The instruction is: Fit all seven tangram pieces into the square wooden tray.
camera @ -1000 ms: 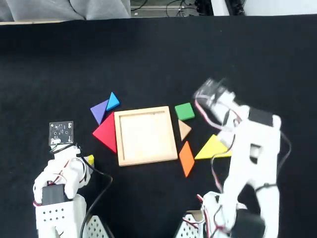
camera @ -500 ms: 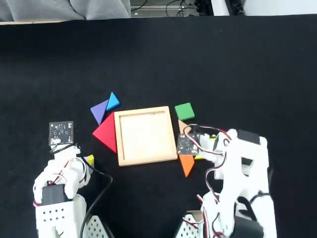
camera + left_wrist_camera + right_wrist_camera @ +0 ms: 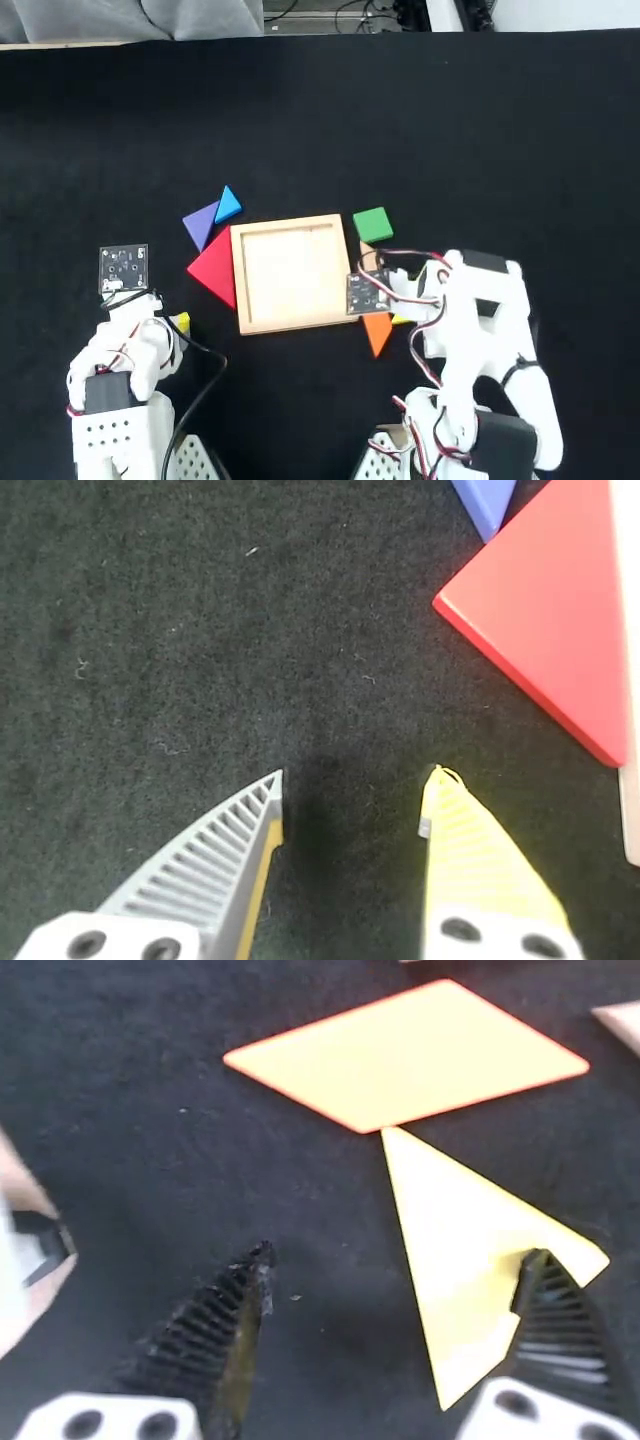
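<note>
The square wooden tray [image 3: 295,272] lies with nothing in it. A red triangle [image 3: 213,268] touches its left side, with purple [image 3: 202,222] and blue [image 3: 229,204] triangles above. A green square [image 3: 373,224], a tan triangle [image 3: 366,250] and an orange parallelogram [image 3: 377,332] lie to its right. My right arm [image 3: 470,310] hangs low over the yellow triangle [image 3: 460,1250]. The right gripper [image 3: 395,1260] is open, one finger at that triangle's edge, below the orange parallelogram [image 3: 410,1055]. My left gripper [image 3: 350,780] stands open over bare cloth near the red triangle [image 3: 550,650].
Black cloth covers the whole table [image 3: 320,120]. My left arm [image 3: 125,350] sits at the front left, its base beside the right arm's base along the front edge. A corner of the purple triangle [image 3: 485,500] shows in the left wrist view.
My right arm has swung down and left from near the green square to over the yellow triangle and orange parallelogram. The left arm has kept still.
</note>
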Tool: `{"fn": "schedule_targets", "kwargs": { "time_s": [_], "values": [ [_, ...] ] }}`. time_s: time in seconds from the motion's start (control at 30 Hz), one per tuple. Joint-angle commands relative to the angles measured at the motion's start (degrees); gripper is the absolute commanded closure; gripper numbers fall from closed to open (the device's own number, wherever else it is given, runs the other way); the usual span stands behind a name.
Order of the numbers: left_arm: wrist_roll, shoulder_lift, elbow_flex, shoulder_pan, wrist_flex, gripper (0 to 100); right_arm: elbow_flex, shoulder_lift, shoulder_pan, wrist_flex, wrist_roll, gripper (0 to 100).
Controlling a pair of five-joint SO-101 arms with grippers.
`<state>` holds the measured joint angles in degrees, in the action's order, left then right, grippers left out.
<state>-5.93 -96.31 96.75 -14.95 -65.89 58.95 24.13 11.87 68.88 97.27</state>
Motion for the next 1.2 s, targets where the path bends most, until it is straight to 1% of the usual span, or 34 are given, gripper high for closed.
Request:
{"fn": "schedule_targets", "kwargs": {
  "time_s": [0.0,0.1,0.4,0.5,0.7,0.83,0.97,1.17],
  "values": [
    [-0.2,-0.2,0.6,-0.5,-0.2,77,-4.6,4.0,0.3,5.9,0.4,63.8],
    [-0.2,-0.2,0.6,-0.5,-0.2,77,-5.0,7.5,0.0,4.5,0.4,63.5],
    [-0.2,-0.2,0.6,-0.5,-0.2,77,4.1,8.9,0.2,-9.3,0.3,63.3],
    [-0.2,-0.2,0.6,-0.5,-0.2,77,6.0,8.9,-0.2,-11.0,0.4,63.3],
    [-0.2,-0.2,0.6,-0.5,-0.2,77,5.4,8.8,-0.2,-13.0,-0.5,63.3],
    [-0.2,-0.2,0.6,-0.5,-0.2,77,6.1,8.6,-2.5,-15.6,-1.8,63.2],
    [-0.2,-0.2,0.6,-0.5,-0.2,77,4.4,4.3,-3.3,-16.0,-1.8,63.2],
    [-0.2,-0.2,0.6,-0.5,-0.2,77,-1.6,-6.7,-2.5,-15.6,-1.9,63.3]
  ]
}}
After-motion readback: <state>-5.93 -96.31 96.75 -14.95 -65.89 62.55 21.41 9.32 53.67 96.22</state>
